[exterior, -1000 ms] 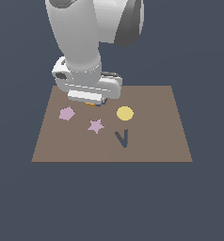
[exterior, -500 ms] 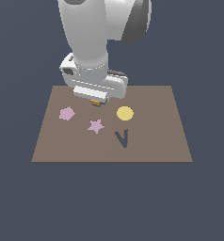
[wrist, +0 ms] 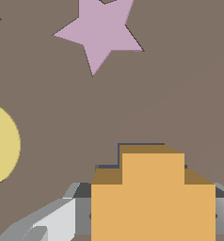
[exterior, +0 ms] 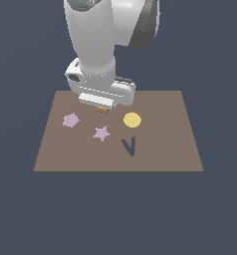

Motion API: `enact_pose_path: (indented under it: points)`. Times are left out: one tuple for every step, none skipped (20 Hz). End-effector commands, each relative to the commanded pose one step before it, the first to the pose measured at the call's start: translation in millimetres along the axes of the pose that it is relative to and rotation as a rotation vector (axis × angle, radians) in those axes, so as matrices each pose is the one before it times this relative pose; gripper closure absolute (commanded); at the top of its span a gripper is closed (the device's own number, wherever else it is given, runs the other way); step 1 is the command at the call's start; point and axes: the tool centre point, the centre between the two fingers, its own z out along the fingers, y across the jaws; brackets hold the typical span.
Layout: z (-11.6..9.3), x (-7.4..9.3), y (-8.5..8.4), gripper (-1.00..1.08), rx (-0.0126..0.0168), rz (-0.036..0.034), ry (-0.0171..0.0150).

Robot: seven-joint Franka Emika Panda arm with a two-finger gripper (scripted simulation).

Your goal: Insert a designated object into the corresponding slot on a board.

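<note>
Going from the exterior view's left across the board [exterior: 160,149], the pink hexagon-like piece [exterior: 70,120] comes first, near the far left part. Beside it lies the pink star [exterior: 101,133], flat like the hexagon and well clear of the arm's work.

Just behind the star hangs the claw [exterior: 101,107], low over the board, with only a sliver of the orange piece [exterior: 101,109] showing beneath the wrist housing. The wrist view explains the pose. The orange piece [wrist: 153,197] sits clamped between the claw's grey fingers [wrist: 55,221], one on each side, held level so its stepped outline can drop squarely. A thin dark edge of the slot [wrist: 132,145] peeks out along the piece's rim, so the piece appears to be lined up over the slot or partly down in it; how deep it sits is hard to judge from here.

Further right rests the yellow disc [exterior: 132,120], then the dark V-shaped cutout [exterior: 130,146] nearer the front, neither involved.
</note>
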Motion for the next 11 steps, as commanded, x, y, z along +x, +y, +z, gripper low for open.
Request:
enact_pose_path:
  points:
    - [2.26, 0.21, -0.45, 1.08, 0.00014, 0.00067, 0.00063]
    - [0.0, 0.0, 0.0, -0.92, 0.0, 0.0, 0.0]
    - [0.0, 0.0, 0.0, -0.92, 0.0, 0.0, 0.0]
    - [0.0, 0.0, 0.0, -0.92, 0.0, 0.0, 0.0]
    - [0.0, 0.0, 0.0, -0.92, 0.0, 0.0, 0.0]
    - [0.0, 0.0, 0.0, -0.92, 0.0, 0.0, 0.0]
    - [0.0, 0.0, 0.0, -0.92, 0.0, 0.0, 0.0]
    - [0.0, 0.0, 0.0, -0.92, 0.0, 0.0, 0.0]
    - [0.0, 0.0, 0.0, -0.92, 0.0, 0.0, 0.0]
    - [0.0, 0.0, 0.0, -0.92, 0.0, 0.0, 0.0]
    - [0.0, 0.0, 0.0, -0.92, 0.0, 0.0, 0.0]
